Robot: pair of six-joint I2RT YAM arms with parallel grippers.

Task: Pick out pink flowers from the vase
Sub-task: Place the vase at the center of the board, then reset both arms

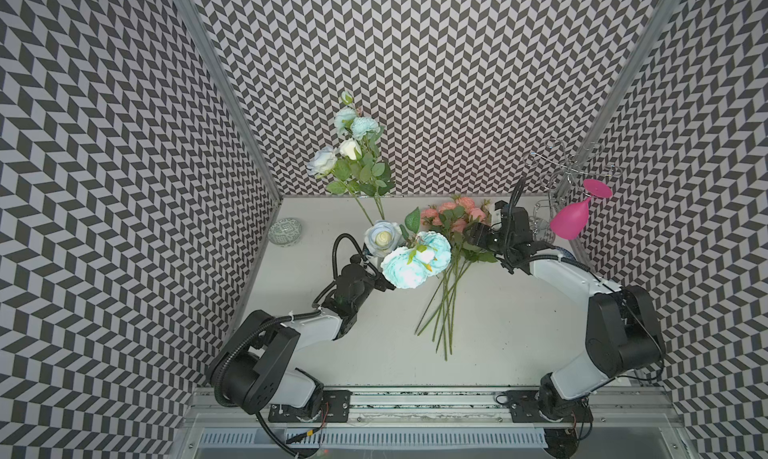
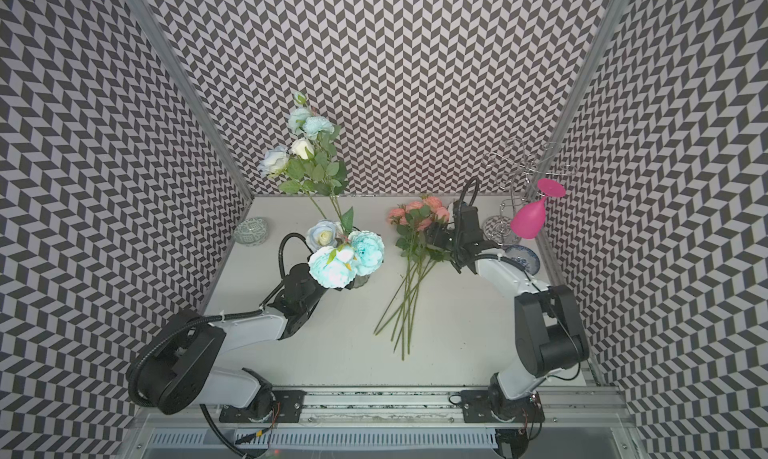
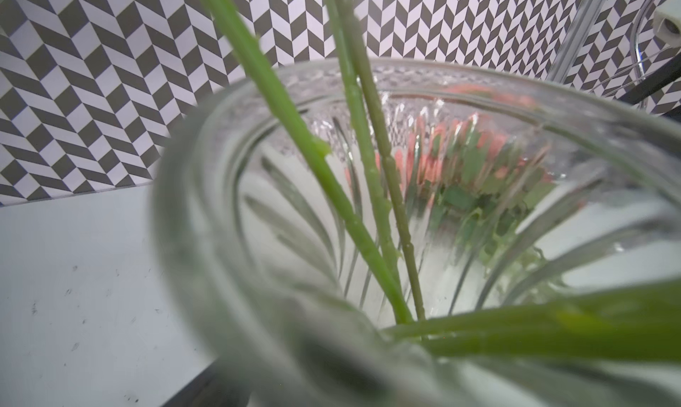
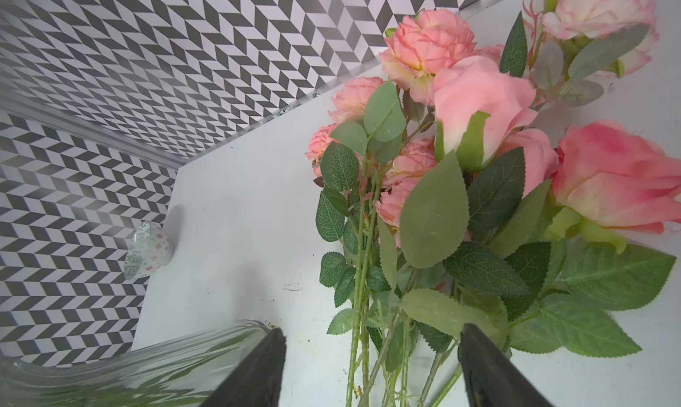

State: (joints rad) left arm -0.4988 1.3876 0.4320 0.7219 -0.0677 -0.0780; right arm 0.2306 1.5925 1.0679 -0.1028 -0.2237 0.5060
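The pink flowers lie in a bundle on the white table, blooms toward the back wall and several green stems fanning toward the front. My right gripper hangs open just over their leafy part. The stems run between its dark fingers without being pinched. The clear ribbed vase stands left of the bundle and holds pale blue and white flowers. My left gripper is pressed up to the vase. Blooms and glass hide its fingers.
A small patterned greenish dish sits at the back left by the wall. At the back right, a magenta wine glass hangs upside down from a wire rack. A blue-and-white plate lies beside my right arm.
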